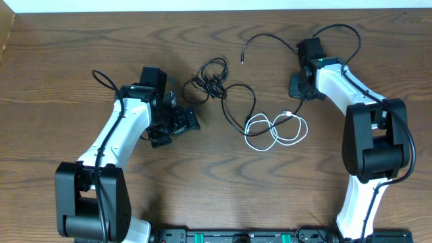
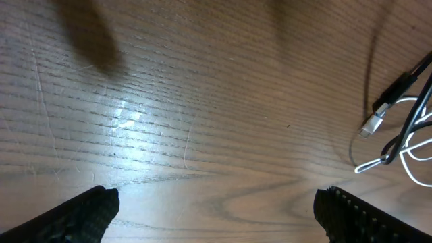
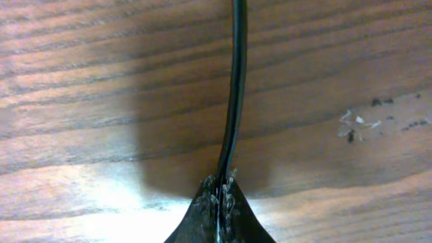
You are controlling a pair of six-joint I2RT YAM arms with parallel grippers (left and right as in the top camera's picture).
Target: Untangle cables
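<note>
**On the table: cables partly spread, right jaws pinched on a black one**

Nearest the arm bases, at 3 o'clock of table (image 1: 67,67) centre, the white cable (image 1: 273,131) lies in loose overlapping loops. The left wrist view shows a black cable's silver plug (image 2: 373,125) just beside the white loops.

At 9 o'clock of centre, the left gripper (image 1: 181,125) sits over wood with its fingers (image 2: 81,214) spread fully apart, holding nothing.

Farther back, at 12 o'clock, the black cables (image 1: 212,79) form a small knot. One strand loops down to cross the white loops.

At 2 o'clock, the right gripper (image 1: 299,85) is closed tight. The right wrist view shows its fingertips (image 3: 219,209) pinched on a black cable (image 3: 234,88) that runs straight away over the wood. Which of the two black ones it is, cannot tell.
</note>
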